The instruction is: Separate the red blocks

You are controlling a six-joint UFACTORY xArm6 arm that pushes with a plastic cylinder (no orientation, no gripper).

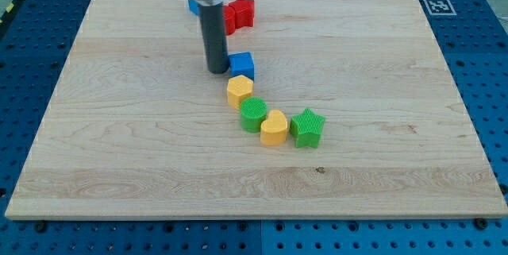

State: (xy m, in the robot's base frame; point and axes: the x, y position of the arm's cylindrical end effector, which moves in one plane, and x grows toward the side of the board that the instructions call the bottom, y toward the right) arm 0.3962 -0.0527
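My tip [217, 70] rests on the desk [119, 128], touching the blue cube [242, 64]. Red star [240, 11] and a second red block [228, 21], partly hidden, lie above it, touching; no gripper fitted.

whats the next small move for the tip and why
Probably slide my tip toward the view's top, to the red blocks. It sits beside the blue cube, below them, and the rod hides part of one red block, so approach slowly before wedging between.
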